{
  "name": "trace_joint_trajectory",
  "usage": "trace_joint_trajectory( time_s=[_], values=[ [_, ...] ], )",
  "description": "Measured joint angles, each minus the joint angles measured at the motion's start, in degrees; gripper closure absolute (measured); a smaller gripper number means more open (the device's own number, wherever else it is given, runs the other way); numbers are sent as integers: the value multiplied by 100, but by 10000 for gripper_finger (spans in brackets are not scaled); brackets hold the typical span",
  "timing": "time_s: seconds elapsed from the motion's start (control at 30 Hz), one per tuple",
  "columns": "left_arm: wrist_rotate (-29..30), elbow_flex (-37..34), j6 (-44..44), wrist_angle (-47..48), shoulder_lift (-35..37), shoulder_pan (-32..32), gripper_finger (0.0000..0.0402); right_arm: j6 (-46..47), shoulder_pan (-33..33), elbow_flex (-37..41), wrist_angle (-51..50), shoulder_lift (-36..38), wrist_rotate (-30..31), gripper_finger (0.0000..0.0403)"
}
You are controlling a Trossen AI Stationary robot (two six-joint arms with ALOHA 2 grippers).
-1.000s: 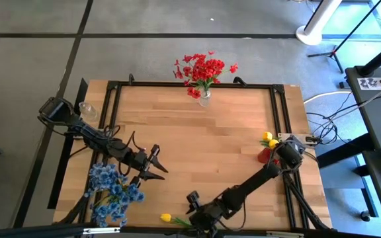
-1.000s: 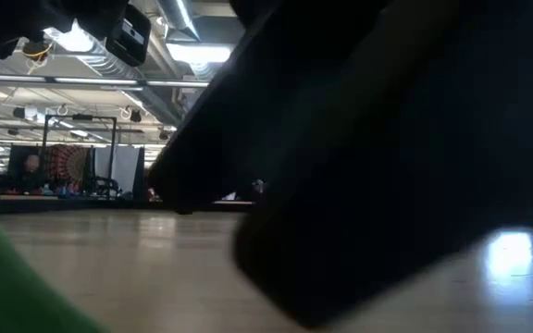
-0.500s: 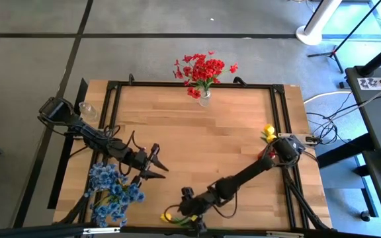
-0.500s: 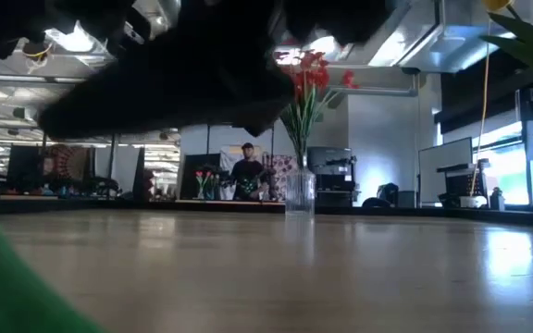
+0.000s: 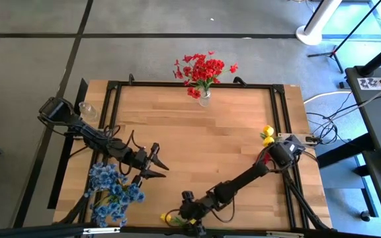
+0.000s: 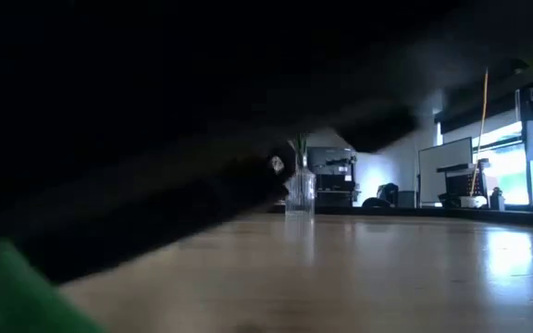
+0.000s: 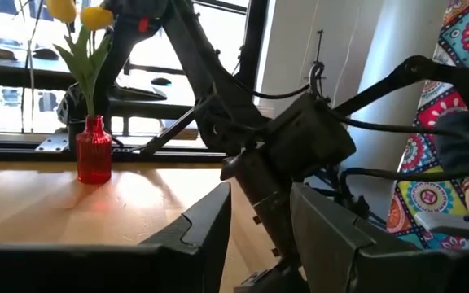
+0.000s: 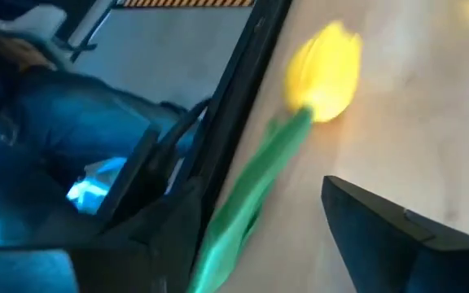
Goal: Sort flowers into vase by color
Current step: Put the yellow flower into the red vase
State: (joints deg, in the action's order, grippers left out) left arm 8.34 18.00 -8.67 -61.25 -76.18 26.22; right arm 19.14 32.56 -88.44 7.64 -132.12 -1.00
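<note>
Beside the yellow tulip lying at the near edge of the table, the right gripper has arrived, having swept in over the last second from a spot further along that edge. Its fingers have spread apart on the way and now stand either side of the green stem, not yet closed on it, as the right wrist view shows. That reads as the approach to a pick: this tulip likely goes to the small red vase near the right side, where two yellow buds already stand.

Red flowers fill a glass vase at the far edge; blue flowers sit left of the tulip. The left gripper hangs unmoved by the blue bunch, fingers slightly apart and empty.

Pale wood planks top the table, on a black frame. Grey floor surrounds it, and the low view looks into a bright workshop.
</note>
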Motion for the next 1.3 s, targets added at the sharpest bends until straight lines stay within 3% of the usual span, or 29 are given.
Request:
trace_joint_trajectory(
  time_s=[0.23, 0.53, 0.7, 0.9, 0.97, 1.1, 1.2, 1.3],
  values=[
    [1, 0, 2, -7, 0, 0, 276, 13, 0, 2, -35, -26, 5, 206],
    [11, 0, 2, -7, 0, 0, 276, 247, -41, -168, -249, -14, -208, 390],
    [18, 0, 2, -17, 0, 0, 276, -39, -83, -875, -1668, 283, 189, 397],
    [22, 2, 0, -6, 7, 66, 276, -203, -78, -1691, -3826, 899, 1655, 399],
    [15, 2, 2, -9, 7, 81, 276, 208, -74, -1683, -4764, 1119, 2147, 399],
    [17, 2, 22, -9, 7, 96, 276, 1419, -109, -1677, -6358, 1281, 2451, 400],
    [16, 2, 26, -35, 7, 85, 276, 2152, -111, -1419, -6845, 1281, 2407, 397],
    [20, 2, 26, -26, 7, 83, 276, 2667, -120, -892, -6676, 1270, 2250, 387]
  ],
)
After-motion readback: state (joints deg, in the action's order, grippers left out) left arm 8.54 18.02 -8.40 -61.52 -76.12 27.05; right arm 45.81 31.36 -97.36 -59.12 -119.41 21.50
